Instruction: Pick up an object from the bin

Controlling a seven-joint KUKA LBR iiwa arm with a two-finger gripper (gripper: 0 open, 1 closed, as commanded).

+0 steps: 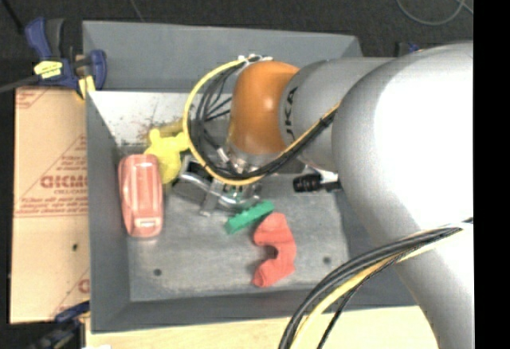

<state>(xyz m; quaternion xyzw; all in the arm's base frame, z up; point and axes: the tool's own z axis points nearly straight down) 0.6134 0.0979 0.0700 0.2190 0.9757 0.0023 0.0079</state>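
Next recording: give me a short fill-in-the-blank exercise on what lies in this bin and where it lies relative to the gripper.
1. The pink case lies by the bin's ___ wall in the camera view.
2. The curved piece in the lower middle of the bin is ___ in colour.
3. The small thing between that curved piece and the gripper is ___.
4. Just above the pink case's upper right corner sits a ___ toy.

Missing words: left; red; green; yellow.

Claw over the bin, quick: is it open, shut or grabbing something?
Claw: cannot be told; it sits low beside the flat green plastic piece.
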